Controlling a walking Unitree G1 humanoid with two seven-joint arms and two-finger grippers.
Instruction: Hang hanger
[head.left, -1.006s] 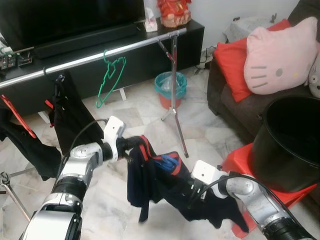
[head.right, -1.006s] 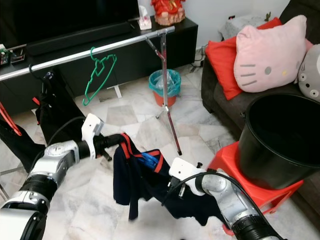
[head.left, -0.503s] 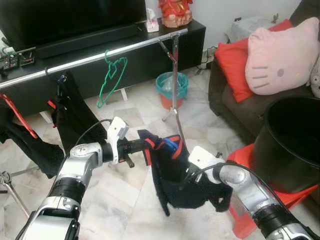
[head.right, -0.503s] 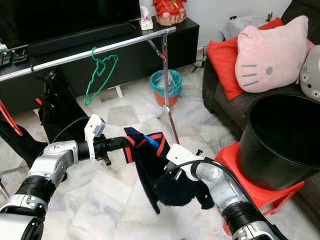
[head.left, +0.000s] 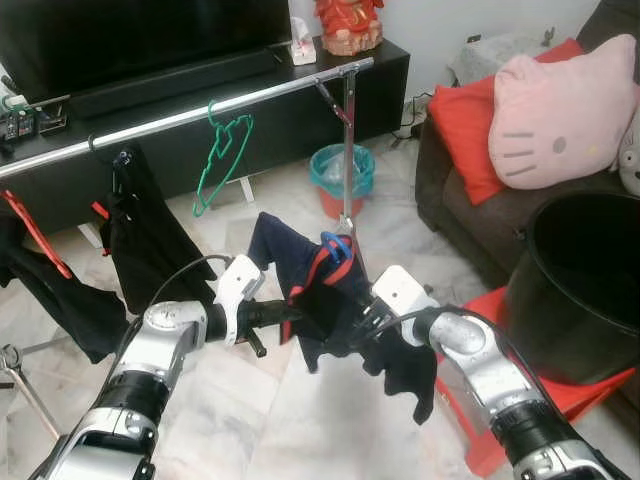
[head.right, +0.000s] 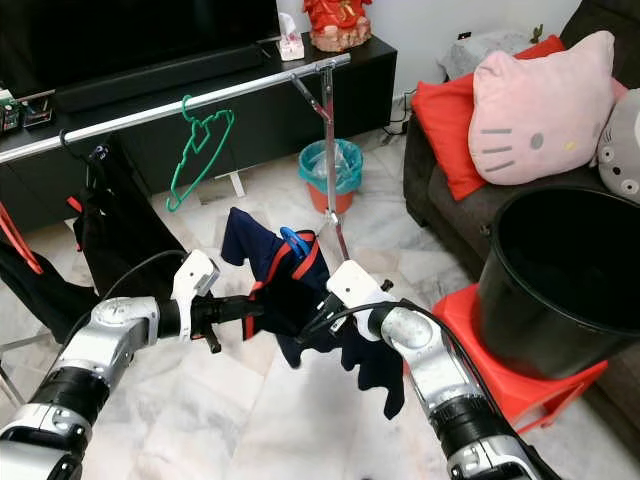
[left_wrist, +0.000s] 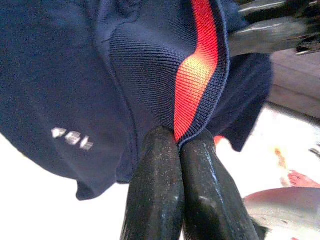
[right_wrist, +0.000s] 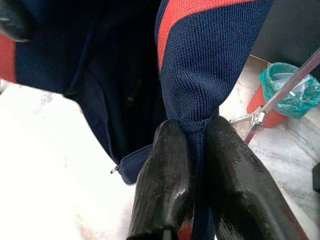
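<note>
Now the navy garment (head.left: 310, 270), trimmed in red, hangs on a blue hanger (head.left: 336, 245) held up between the two arms over the marble floor (head.left: 280, 400), in front of the silver clothes rail (head.left: 200, 110). The left gripper (head.left: 292, 313) pinches the red-edged collar, its fingers (left_wrist: 165, 195) closed tight on the cloth. The right gripper (head.left: 366, 318) clamps a bunched fold of the same garment between its fingers (right_wrist: 170, 180). A green hanger (head.left: 222, 150) and a black garment (head.left: 140, 240) hang on the rail, with a black bucket (head.left: 585, 290) standing on a red stool (head.left: 480, 320) to the right.
</note>
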